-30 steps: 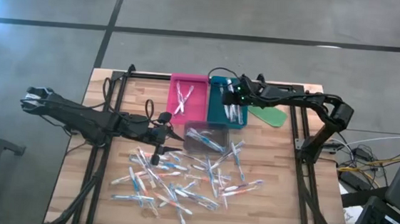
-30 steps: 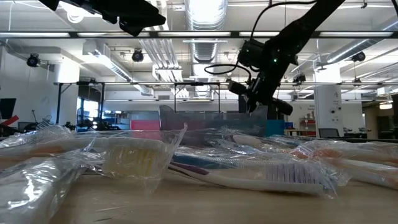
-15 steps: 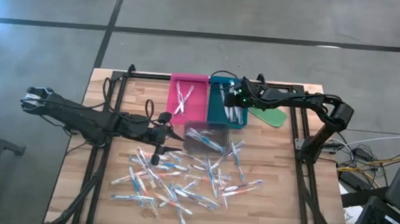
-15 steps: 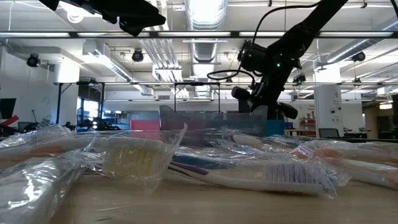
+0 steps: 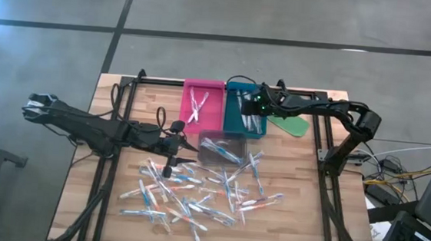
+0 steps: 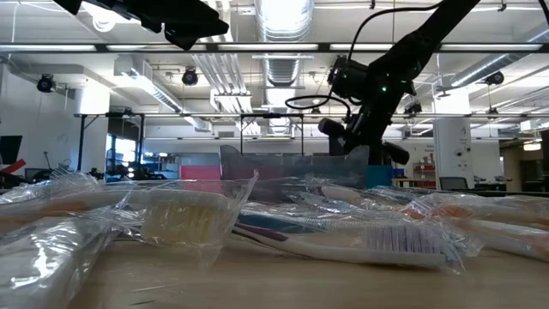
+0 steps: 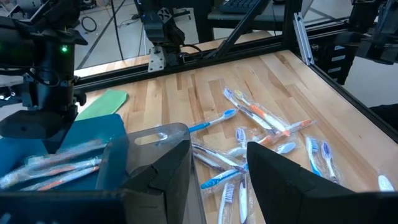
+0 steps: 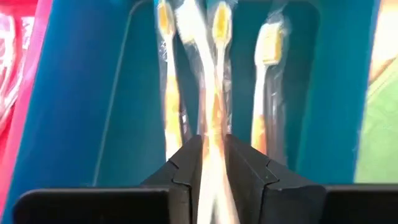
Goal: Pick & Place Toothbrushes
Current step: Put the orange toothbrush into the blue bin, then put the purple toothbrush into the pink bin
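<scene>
Many wrapped toothbrushes (image 5: 194, 196) lie scattered on the near half of the wooden table. A few more lie in the pink tray (image 5: 188, 107), the teal tray (image 5: 231, 115) and the clear tray (image 5: 237, 140). My right gripper (image 5: 251, 102) hangs over the teal tray, opening to let go of an orange-and-white toothbrush (image 8: 219, 25); three other orange brushes (image 8: 168, 74) lie flat on the tray floor. My left gripper (image 5: 183, 146) waits open just left of the clear tray, fingers (image 7: 168, 171) partly apart, touching nothing. My right gripper (image 8: 214, 163) is letting go of the wrapped toothbrush's handle (image 8: 213, 134) between the two fingers (image 8: 186, 168), coming from above and slanting toward the table's left. The fingers lie on either side of the brush. Its head (image 8: 219, 17) points down into the teal tray among the others.
A flat green oblong piece (image 5: 291, 124) lies right of the teal tray. Black rails (image 5: 112, 166) run along both table sides and the far edge. The toothbrush pile fills the near middle; bare wood shows at the near left (image 5: 93, 211) and the right (image 5: 295, 181).
My right gripper has sunk a little toward the teal tray and tipped slightly, now opening to let go of the brush. The left arm has kept still.
</scene>
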You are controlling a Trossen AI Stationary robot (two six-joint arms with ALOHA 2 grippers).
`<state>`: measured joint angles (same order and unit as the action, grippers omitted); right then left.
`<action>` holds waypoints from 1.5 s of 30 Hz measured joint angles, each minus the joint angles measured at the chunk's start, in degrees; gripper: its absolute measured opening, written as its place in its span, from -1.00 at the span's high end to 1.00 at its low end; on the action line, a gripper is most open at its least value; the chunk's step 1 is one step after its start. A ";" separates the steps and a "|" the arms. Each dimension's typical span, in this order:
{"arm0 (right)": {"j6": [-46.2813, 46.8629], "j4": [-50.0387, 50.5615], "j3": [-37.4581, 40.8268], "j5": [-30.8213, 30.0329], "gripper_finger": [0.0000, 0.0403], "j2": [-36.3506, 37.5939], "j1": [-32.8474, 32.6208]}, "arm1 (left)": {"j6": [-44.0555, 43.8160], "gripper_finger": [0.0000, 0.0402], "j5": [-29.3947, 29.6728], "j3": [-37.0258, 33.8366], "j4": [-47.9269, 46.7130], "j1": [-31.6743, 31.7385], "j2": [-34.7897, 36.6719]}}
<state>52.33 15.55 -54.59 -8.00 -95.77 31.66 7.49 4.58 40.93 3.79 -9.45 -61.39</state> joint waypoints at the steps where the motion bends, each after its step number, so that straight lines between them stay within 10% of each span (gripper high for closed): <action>1: 0.08 0.00 0.00 1.03 0.63 0.00 0.08 | 0.00 0.19 -0.02 0.00 0.00 0.00 0.00; 16: -3.56 1.17 -8.72 7.03 0.29 0.87 1.29 | 0.01 0.19 -0.01 0.00 0.00 0.01 0.00; 26: -12.73 20.60 -23.58 7.08 0.23 0.94 1.24 | 0.00 0.19 -0.01 0.00 0.00 0.00 0.00; 45: -30.22 36.16 -33.72 6.41 0.74 13.24 -5.14 | 0.00 0.19 -0.01 0.00 0.00 0.00 0.00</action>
<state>22.10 51.71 -88.31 -1.58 -82.52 26.53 7.49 4.57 40.93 3.79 -9.45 -61.39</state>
